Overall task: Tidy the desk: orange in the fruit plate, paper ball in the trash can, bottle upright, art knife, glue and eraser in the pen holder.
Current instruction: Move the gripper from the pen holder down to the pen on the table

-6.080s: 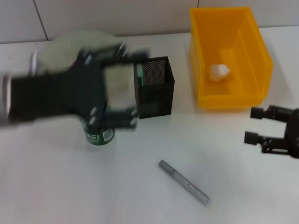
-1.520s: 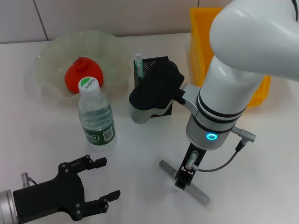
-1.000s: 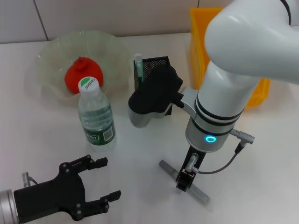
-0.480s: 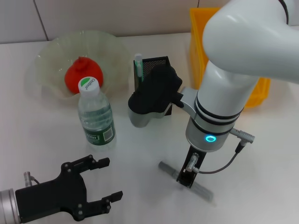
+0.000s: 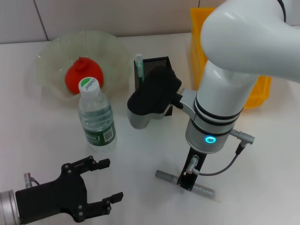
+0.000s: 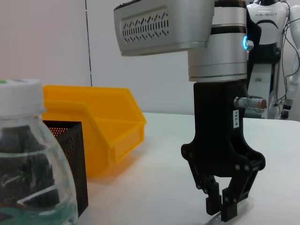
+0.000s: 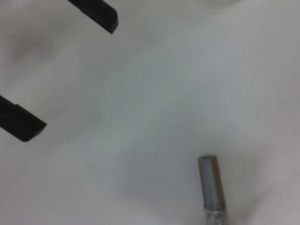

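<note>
The right gripper (image 5: 190,180) stands straight down over the art knife (image 5: 183,182), its fingers pressed in on the knife's grey barrel at about mid-length; from the left wrist view the two fingertips look nearly together with the barrel between them at the table surface. The knife lies flat on the white table (image 5: 262,178), its long axis running roughly across the robot's front, one end pointing toward the left gripper (image 5: 91,192) and the other toward the robot's right. The right arm is on it; the left gripper sits low near the front edge on the robot's left, fingers spread and holding nothing.

The pen holder (image 5: 155,86), a black mesh box, stands beyond the knife, partly hidden behind the right arm's wrist housing. The path to it goes up and away from the robot. The upright water bottle (image 5: 96,117) stands to the left of that line, the yellow bin (image 5: 201,56) to the right, and the plate (image 5: 51,65) with the orange (image 5: 79,75) farther left.
</note>
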Robot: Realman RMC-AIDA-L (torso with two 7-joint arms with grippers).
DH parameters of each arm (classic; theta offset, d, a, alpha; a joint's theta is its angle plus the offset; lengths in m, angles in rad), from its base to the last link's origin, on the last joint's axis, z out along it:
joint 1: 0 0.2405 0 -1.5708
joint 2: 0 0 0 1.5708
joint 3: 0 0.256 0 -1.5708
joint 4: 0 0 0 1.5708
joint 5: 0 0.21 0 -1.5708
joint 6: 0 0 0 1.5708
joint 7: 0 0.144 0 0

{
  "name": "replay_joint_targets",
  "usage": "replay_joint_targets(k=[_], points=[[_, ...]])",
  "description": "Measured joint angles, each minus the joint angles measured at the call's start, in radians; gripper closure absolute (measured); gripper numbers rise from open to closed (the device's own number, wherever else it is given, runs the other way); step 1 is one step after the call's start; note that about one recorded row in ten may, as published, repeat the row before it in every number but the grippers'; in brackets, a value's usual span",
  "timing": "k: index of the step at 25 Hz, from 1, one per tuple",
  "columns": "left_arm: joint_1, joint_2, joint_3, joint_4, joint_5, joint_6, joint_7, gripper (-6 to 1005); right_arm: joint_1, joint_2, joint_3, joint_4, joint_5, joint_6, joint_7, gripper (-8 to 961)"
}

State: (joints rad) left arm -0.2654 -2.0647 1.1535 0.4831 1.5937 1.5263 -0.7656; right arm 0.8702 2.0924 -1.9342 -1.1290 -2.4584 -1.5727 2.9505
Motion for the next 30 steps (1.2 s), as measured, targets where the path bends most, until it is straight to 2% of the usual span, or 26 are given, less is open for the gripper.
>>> replay_joint_targets(k=[13,17,30], points=[[0.0,0.0,0.0,0.0,0.0,0.0,-0.002,217,-0.001,0.0,0.0,-0.003,0.015,-0.007,-0.014,780],[0.0,0.0,0.0,0.0,0.0,-0.001,-0.002,217,0.0,0.0,-0.005,-0.001,0.015,-0.004,-0.019,664],[0.0,0.0,0.0,0.0,0.0,-0.001,-0.004,217,0.006,-0.001,-0.047,-0.012,0.008,0.0,-0.043,692]])
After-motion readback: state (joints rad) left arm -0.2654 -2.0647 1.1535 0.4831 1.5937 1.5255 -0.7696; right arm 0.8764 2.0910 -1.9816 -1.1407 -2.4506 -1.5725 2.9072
